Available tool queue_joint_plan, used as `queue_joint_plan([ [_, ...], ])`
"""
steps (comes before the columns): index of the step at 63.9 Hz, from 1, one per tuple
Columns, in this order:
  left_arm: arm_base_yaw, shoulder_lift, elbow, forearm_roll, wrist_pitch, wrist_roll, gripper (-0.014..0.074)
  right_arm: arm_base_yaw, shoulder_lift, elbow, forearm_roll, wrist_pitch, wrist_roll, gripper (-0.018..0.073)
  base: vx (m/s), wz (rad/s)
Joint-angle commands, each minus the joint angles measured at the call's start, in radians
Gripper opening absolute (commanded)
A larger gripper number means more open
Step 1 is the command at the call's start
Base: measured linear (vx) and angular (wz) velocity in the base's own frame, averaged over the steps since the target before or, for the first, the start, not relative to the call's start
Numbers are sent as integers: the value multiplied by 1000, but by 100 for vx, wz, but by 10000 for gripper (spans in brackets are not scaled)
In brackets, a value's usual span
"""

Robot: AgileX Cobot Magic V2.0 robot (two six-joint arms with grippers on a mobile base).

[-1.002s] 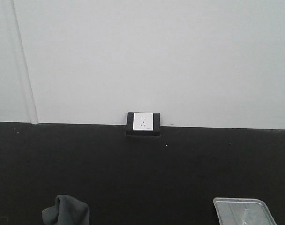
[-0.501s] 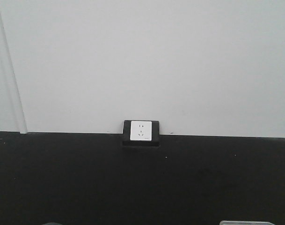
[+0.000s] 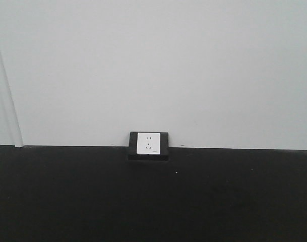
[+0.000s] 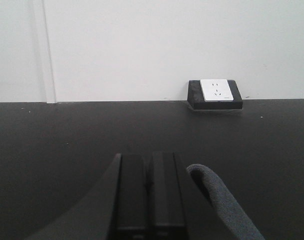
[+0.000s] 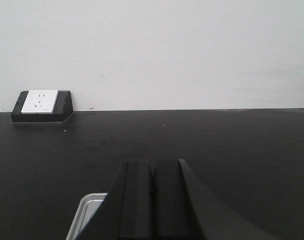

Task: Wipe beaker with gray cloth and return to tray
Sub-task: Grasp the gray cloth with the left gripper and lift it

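Observation:
In the left wrist view my left gripper [image 4: 148, 159] is shut, its two black fingers pressed together with nothing between them. A fold of the gray cloth [image 4: 219, 197] rises just right of those fingers, apart from them. In the right wrist view my right gripper [image 5: 152, 165] is also shut and empty. A rounded corner of the silvery tray [image 5: 88, 212] shows at the lower left, partly hidden behind the right gripper's body. The beaker is out of view. The front view shows neither gripper, cloth nor tray.
A black tabletop [image 3: 153, 201] runs back to a white wall [image 3: 153, 65]. A white power socket in a black housing [image 3: 147, 144] sits at the table's far edge against the wall, socket [image 4: 214, 91], socket [image 5: 39, 102].
The front view has tilted upward: the cloth at the lower left and the tray at the lower right have dropped out of the frame, and the socket sits lower in the picture.

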Motion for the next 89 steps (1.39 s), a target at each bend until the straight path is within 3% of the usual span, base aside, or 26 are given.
queue_joint_plan([
  [1,3,-15,28,-5,-78,-7,-3,0,-6,5,-12,-84,-2,-11,0,0],
  [18,3,-15,21,-6,-112,-8,-3,1,-6,5,-12,-191,-2,-11,0,0],
  [25,3,-15,13,-6,-232,-13,-3,1,-6,-8,-12,-276,-2,-11,0,0],
  [30,3,-15,-49,-5,-283,-26,-2,1,-3,-69,-12,-249,-2,-11,0,0],
  [35,3,-7,-149,-3,-195,-25,2,1,16,-169,-20,-138,-2,-11,0,0],
  [45,3,96,-433,-3,154,-25,24,1,146,-441,-53,131,-3,-11,0,0],
  [50,3,182,-530,-2,214,-23,40,1,230,-526,-53,190,-3,-9,0,0],
  [62,3,396,-648,-2,220,-23,146,1,410,-621,-56,212,-3,3,0,0],
  [71,3,553,-657,-3,226,-23,322,1,525,-646,-56,193,-6,58,0,0],
  [80,3,685,-657,-5,215,-28,484,1,613,-649,-56,193,-5,173,0,0],
  [89,1,805,-657,-65,221,-30,547,1,659,-649,-56,194,-5,329,0,0],
])
